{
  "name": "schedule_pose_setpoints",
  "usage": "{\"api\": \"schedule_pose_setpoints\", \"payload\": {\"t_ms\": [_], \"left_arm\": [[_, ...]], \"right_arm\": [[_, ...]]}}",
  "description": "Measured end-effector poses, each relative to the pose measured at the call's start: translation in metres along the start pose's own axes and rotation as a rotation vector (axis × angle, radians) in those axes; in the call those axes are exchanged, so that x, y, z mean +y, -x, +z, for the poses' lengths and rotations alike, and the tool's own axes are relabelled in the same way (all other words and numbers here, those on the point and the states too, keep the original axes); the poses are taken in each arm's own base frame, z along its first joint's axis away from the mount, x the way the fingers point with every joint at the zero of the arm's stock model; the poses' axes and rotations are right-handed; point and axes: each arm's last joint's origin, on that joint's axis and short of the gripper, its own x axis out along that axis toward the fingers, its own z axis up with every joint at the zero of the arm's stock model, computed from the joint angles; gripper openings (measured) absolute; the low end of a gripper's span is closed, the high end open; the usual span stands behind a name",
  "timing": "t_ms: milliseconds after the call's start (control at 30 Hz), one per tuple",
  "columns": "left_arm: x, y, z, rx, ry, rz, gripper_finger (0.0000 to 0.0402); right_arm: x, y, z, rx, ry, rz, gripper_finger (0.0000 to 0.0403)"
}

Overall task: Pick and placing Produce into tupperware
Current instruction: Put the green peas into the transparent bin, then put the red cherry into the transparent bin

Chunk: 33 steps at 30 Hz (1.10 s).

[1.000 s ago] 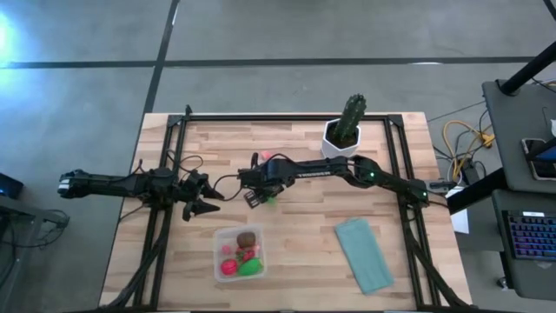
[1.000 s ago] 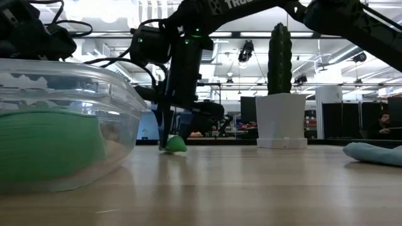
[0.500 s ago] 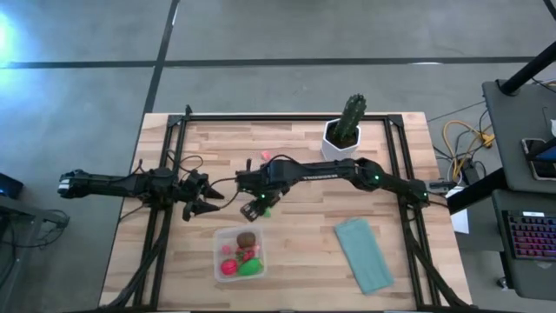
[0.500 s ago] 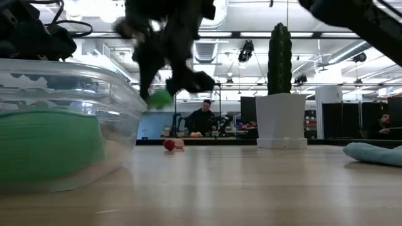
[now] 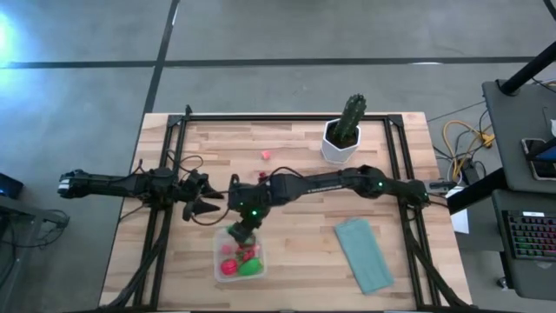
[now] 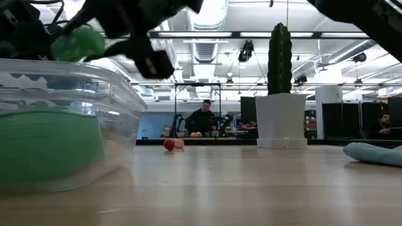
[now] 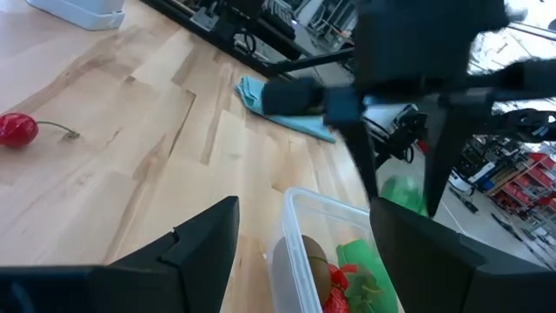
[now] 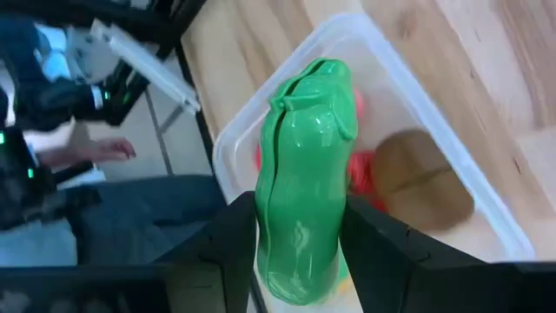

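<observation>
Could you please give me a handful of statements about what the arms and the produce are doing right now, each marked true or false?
1. The right pincer grips a green toy vegetable. True.
2. That piece hangs above the tupperware. True.
3. The tupperware is empty. False: a brown round piece and red bits lie inside.
4. The left pincer holds a cherry. False: it is open, and the red cherry lies on the table.
5. The cactus stands in a white pot. True.

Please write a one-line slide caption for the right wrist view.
Right claw holds a green toy vegetable above the clear tupperware.
</observation>
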Motion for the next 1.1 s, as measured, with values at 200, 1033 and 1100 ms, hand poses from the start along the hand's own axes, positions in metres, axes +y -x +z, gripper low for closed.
{"api": "schedule_pose_setpoints", "payload": {"t_ms": [200, 1033, 1100], "left_arm": [[0.000, 0.000, 0.000, 0.000, 0.000, 0.000, 0.0246], [0.000, 0.000, 0.000, 0.000, 0.000, 0.000, 0.0246], [0.000, 0.000, 0.000, -0.001, 0.000, 0.000, 0.0246]], "right_arm": [[-0.009, -0.025, -0.002, 0.115, -0.081, 0.091, 0.0148], [-0.019, -0.021, 0.018, 0.029, -0.020, 0.140, 0.0268], [-0.024, -0.003, 0.024, -0.023, -0.019, 0.060, 0.0267]]}}
